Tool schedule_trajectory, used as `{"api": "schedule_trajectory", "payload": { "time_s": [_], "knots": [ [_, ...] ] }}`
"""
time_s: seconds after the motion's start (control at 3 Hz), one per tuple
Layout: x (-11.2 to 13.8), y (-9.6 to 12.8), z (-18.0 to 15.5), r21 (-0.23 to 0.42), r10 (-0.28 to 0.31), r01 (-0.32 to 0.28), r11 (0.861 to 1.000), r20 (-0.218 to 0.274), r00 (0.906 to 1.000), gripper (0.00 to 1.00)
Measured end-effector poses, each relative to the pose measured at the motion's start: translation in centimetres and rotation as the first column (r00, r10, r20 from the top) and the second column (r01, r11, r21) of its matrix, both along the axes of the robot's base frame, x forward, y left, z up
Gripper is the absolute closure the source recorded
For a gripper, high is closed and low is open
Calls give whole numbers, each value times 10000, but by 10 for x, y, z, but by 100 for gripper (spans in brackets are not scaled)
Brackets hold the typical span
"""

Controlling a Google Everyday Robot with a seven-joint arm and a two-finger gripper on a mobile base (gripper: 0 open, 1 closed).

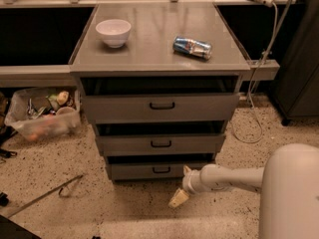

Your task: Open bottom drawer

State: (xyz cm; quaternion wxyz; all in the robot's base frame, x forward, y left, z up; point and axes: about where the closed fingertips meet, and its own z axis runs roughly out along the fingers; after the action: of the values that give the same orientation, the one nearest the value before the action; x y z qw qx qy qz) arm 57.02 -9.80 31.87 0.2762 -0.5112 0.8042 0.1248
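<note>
While the bottom drawer [160, 170] hides its contents, the tool [181, 184] gapes empty beside it.

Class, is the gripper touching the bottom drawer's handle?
No, the gripper hangs above the speckled floor, below and right of the lowest grey metal drawer's black loop handle.

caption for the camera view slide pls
Hand near the floor at the right end of the bottom drawer, apart from its handle; bowl and can atop the cabinet
</note>
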Motion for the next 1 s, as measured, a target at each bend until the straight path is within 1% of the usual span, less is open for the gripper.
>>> {"api": "schedule_trajectory", "payload": {
  "time_s": [0.33,0.67,1.0],
  "knots": [
    [35,-16,-16,101,-350,349,9993,76,9994,0],
    [62,-37,-37,307,-776,783,9965,-233,9967,0],
    [61,-40,-74,1110,-589,691,9914,-925,9940,0]
  ]
}}
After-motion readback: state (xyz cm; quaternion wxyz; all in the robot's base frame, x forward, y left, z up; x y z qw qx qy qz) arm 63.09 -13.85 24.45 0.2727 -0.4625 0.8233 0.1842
